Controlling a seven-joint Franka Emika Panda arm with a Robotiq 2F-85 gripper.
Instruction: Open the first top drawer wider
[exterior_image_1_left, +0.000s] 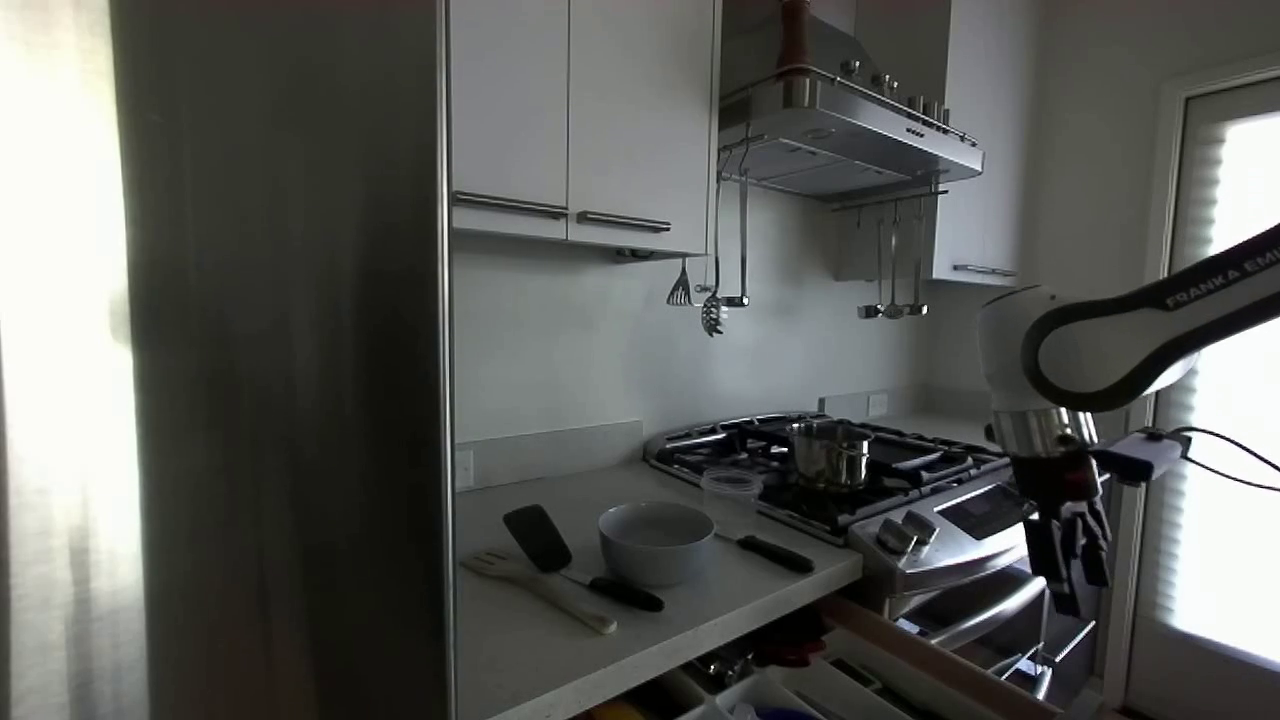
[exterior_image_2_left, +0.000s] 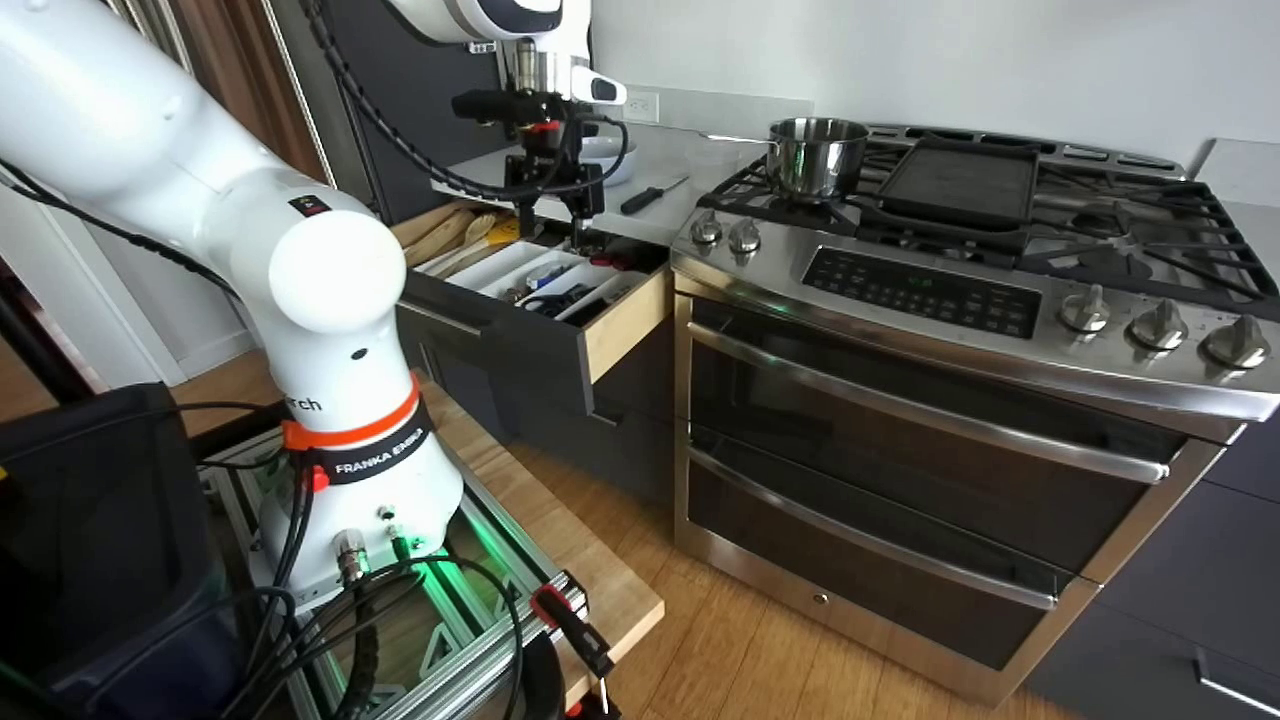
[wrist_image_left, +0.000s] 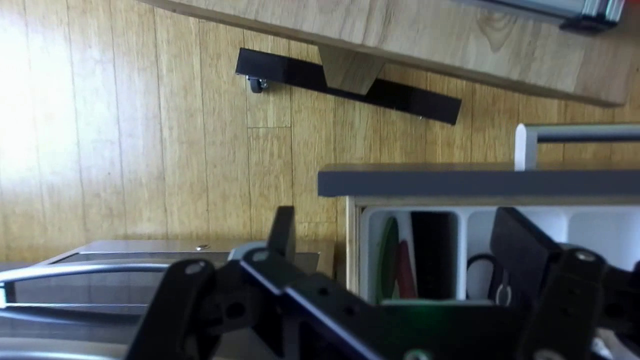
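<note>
The gripper (exterior_image_2_left: 553, 238) hangs above the drawer (exterior_image_2_left: 540, 360) with its fingers (wrist_image_left: 283, 232) set wide apart; in the wrist view, they appear on either side of the side wall (wrist_image_left: 352, 245), clear of the handle (wrist_image_left: 585, 132). The drawer is pulled out partway, just left of the range (exterior_image_2_left: 920, 400), and contains a tray (wrist_image_left: 462, 250). The bowl (exterior_image_1_left: 657, 545) is located on the counter (exterior_image_1_left: 730, 595), left of the range, and the pot (exterior_image_2_left: 818, 160) stands on the left of the cooktop (exterior_image_2_left: 1120, 260)
</note>
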